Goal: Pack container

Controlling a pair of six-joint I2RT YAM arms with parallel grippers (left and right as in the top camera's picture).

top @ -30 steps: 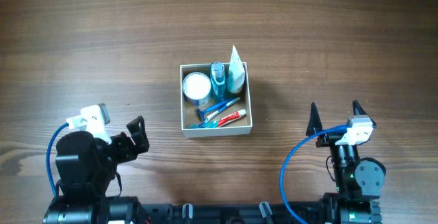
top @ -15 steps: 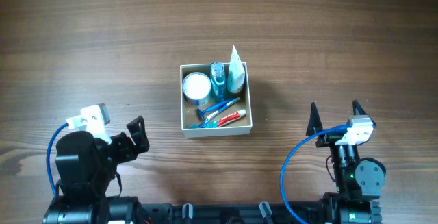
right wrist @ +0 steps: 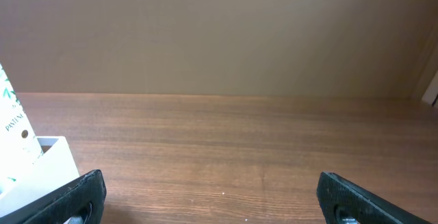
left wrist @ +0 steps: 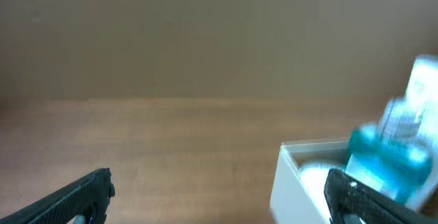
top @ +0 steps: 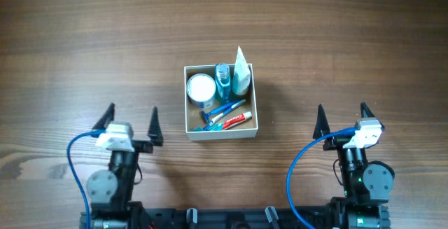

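Container (top: 221,134): sits at mid-table (top: 350,33), upright, between the two arms and a little beyond them.

Contents, from overhead:
- Round white jar (top: 201,87) in the far-left corner.
- Blue bottle (top: 222,75) standing beside it at the far wall.
- Pale tube (top: 241,71) leaning in the far-right corner, its tip above the rim.
- Along the near side, lying flat, what looks like a blue toothbrush (top: 225,108) and a red-and-white toothpaste (top: 236,119). They are small and overlap, so the exact count is unsure.

Nothing loose shows on the wood around the container.

Left gripper (top: 132,113): jaws spread wide, holding nothing. It is raised at the near edge, near the container's left side and apart from it. Its wrist view is blurred. It shows the container's far-left corner and the bottle at the right of frame, with bare wood between the fingers (left wrist: 75,196).

Right gripper (top: 342,113): jaws likewise spread and empty. It stands well apart from the container on the right. Its wrist view catches only the container's corner and the tube at the far left.

Step in hand, as judged: packing looks complete. Every visible item is inside, and both arms are clear, though the left one is still moving.

Next move, as judged: little is called for. No lid or flap is visible to close. If a further item exists outside the frame, either open gripper could fetch it, and the free space is the middle of the container. A drop there would need to come in from above, clear of the tall bottle and the leaning tube, which could tip if brushed.
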